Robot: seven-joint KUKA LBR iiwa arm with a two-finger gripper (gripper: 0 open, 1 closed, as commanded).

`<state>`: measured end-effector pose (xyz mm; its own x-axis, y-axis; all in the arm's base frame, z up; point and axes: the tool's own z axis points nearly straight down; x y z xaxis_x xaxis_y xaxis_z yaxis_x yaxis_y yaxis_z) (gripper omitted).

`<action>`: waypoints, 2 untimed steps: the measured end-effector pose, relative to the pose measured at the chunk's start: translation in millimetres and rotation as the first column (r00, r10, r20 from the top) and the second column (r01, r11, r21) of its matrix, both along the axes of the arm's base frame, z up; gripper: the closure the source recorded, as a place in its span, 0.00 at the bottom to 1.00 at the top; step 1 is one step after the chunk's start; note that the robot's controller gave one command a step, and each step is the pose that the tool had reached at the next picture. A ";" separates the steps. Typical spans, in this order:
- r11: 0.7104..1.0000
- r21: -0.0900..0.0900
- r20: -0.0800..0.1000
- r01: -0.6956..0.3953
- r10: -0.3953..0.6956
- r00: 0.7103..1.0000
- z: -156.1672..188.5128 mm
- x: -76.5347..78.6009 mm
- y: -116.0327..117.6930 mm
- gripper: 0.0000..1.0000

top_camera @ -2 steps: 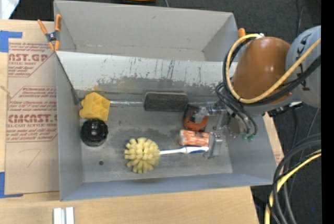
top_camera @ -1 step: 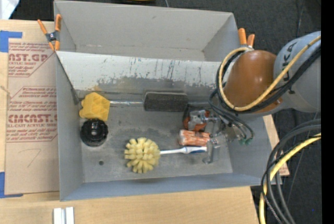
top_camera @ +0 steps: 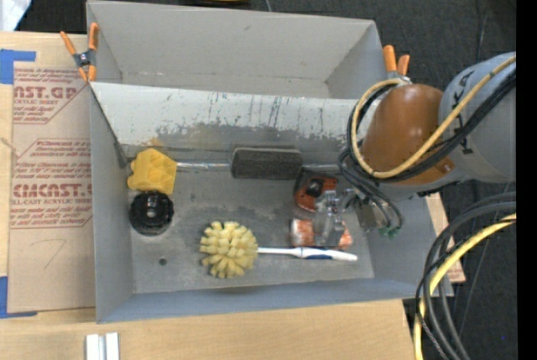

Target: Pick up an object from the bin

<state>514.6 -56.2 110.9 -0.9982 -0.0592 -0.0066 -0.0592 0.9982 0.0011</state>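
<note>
My gripper (top_camera: 334,212) is low in the right part of the bin, under the arm's orange cover. Right beside it on the left lies a small orange and clear packet (top_camera: 301,229). Just above that sits a small red and black thing (top_camera: 309,191). A dish brush lies in front of the gripper, its white handle with a blue stripe (top_camera: 306,253) passing just below it and its yellow bristle head (top_camera: 227,249) pointing left. Whether anything is held I cannot make out.
A dark grey block (top_camera: 266,163) lies by the back wall in the middle. At the left are a crumpled yellow lump (top_camera: 152,170) and a black round cap (top_camera: 151,212) below it. The arm and its cables cover the bin's right side.
</note>
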 end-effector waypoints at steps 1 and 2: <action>0.998 0.000 0.000 0.069 -0.069 0.998 10.1 -1.8 -1.1 0.00; 0.996 0.000 0.000 0.092 -0.092 0.996 13.8 -2.6 -1.5 0.00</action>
<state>512.0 -57.7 124.7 -0.9994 0.0326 -0.0067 0.0326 0.9995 0.0011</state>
